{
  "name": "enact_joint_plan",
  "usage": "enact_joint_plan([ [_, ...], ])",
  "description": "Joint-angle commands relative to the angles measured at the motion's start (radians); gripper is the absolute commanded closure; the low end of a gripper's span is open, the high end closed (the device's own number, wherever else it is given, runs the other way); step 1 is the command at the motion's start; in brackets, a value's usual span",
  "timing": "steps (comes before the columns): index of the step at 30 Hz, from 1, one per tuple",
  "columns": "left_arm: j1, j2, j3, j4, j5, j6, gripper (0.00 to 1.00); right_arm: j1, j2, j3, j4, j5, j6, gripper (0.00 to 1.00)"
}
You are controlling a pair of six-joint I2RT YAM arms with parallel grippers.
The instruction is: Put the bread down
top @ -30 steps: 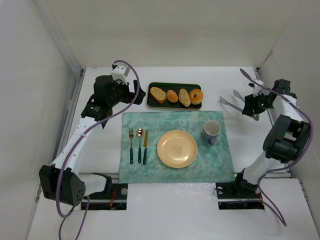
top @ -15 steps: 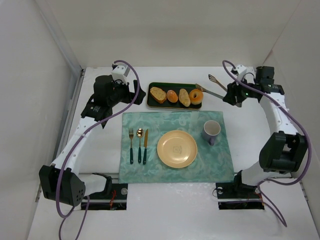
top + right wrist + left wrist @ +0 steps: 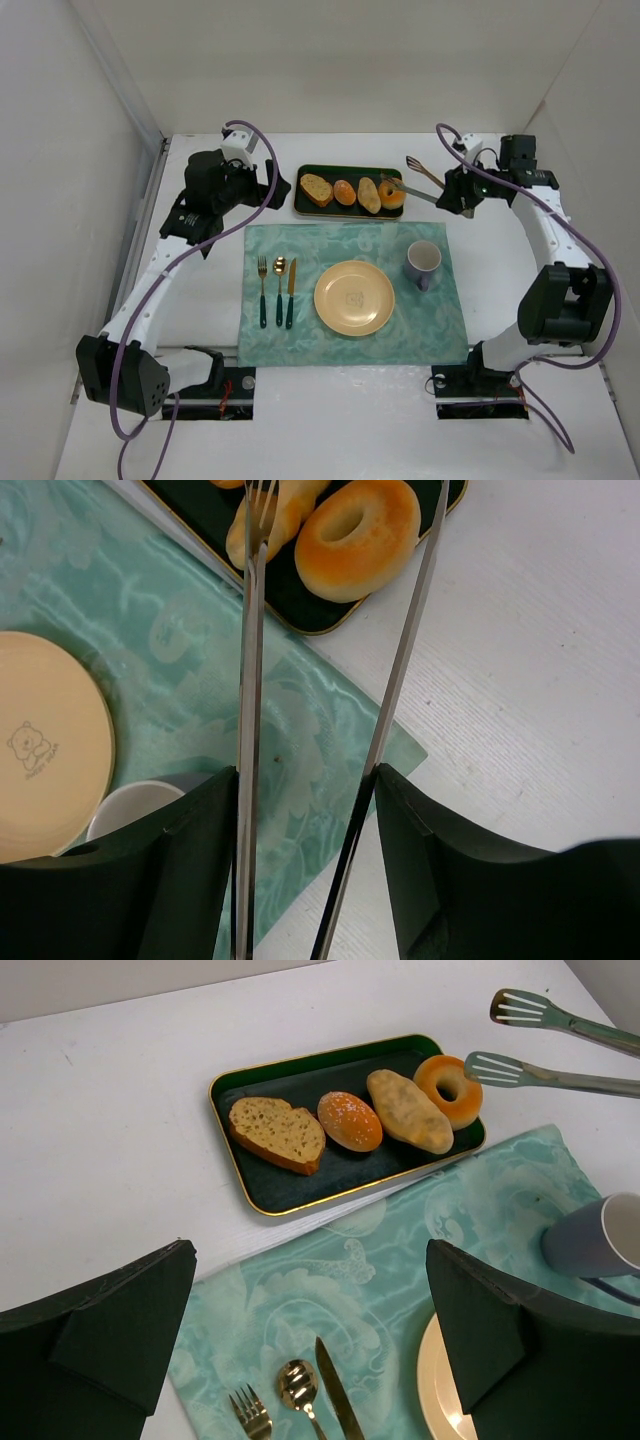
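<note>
Bagel (image 3: 357, 538) sits at the right end of the dark tray (image 3: 270, 1180) on the far side of the surface, untouched in its place beside an oval roll (image 3: 405, 1110), with a round roll (image 3: 350, 1120) and a toasted slice (image 3: 275, 1132) further left. The right gripper (image 3: 305, 775) is clamped on a pair of metal tongs (image 3: 400, 670), one finger against each arm. It reaches in from the right, so the tool and not the fingers meets the food. The tongs are spread and straddle the bagel: one tip lies over the oval roll side, the other out past the tray's right rim. They look set to squeeze the ring from both flanks, though I cannot tell whether either tip is touching it yet. The yellow plate (image 3: 354, 298) lies bare on the teal placemat (image 3: 300, 340), nearer than the tray, and reads as the likely drop spot. The mug (image 3: 423, 262) stands just right of the plate and close under that path, so a lift clear of its rim seems wise. The left gripper (image 3: 310, 1250) hangs wide open and empty at the far left, beside the tray, apparently only watching.
</note>
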Motion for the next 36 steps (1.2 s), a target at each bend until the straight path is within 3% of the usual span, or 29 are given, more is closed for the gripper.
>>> enact_joint_plan([
  [1, -0.003, -0.034, 0.039, 0.035, 0.008, -0.007, 0.0, 0.007, -0.04, 0.004, -0.008, -0.012, -0.039, 0.4],
  [17, -0.003, -0.043, 0.039, 0.035, 0.008, -0.007, 0.0, 0.007, -0.021, -0.057, -0.007, 0.019, -0.069, 0.4],
  [36, -0.003, -0.043, 0.039, 0.035, 0.008, -0.007, 0.0, 0.007, 0.025, -0.057, 0.142, -0.044, 0.16, 0.41],
])
